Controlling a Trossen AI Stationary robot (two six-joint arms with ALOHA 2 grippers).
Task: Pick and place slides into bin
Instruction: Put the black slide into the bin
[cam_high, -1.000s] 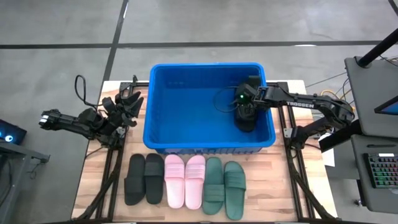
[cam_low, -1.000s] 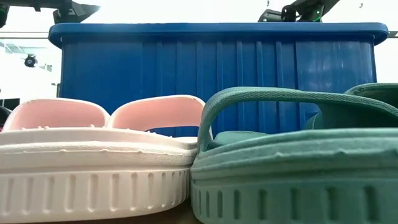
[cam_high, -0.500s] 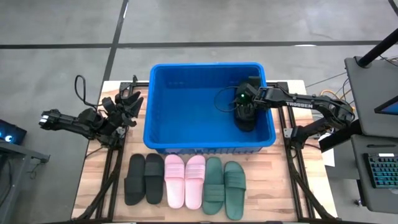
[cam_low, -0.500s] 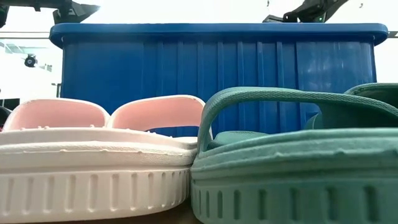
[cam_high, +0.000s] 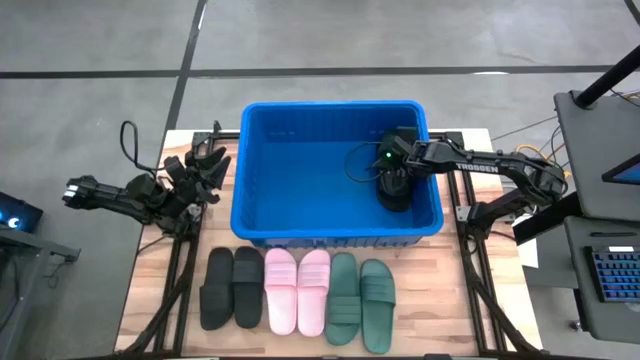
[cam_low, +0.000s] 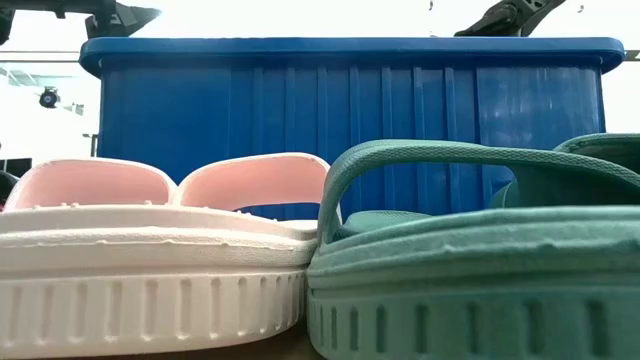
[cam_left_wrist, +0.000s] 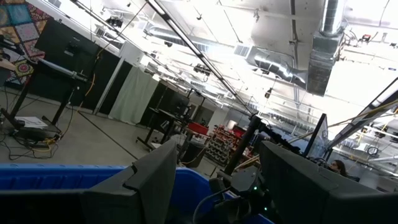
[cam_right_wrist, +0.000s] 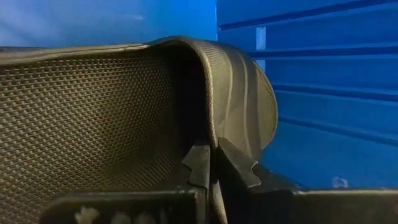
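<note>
- Right gripper (cam_high: 392, 190): inside the bin (cam_high: 300, 125), at its right end, fingers (cam_right_wrist: 200, 163) clamped together on the strap edge of a black slide (cam_right_wrist: 124, 112). In the high view the slide hangs dark below the wrist, low in the bin; contact with the floor cannot be determined.
- Left gripper (cam_high: 205, 165): parked just beside the bin's left wall, above the table (cam_high: 440, 310), jaws apart, holding nothing.
- Progress: early. No other slide is visible on the bin floor.
- Remaining: six slides lie in a row on the table in front of the bin, soles down: black pair (cam_high: 231, 287), pale pink pair (cam_high: 297, 290), dark green pair (cam_high: 360, 300).
- Judgement: release of the held slide is the step in hand; six pick-ups follow.
- Legible writing: "TROSSEN" in white on the right arm's forearm (cam_high: 478, 167). No brand is readable on any slide or on the bin.
</note>
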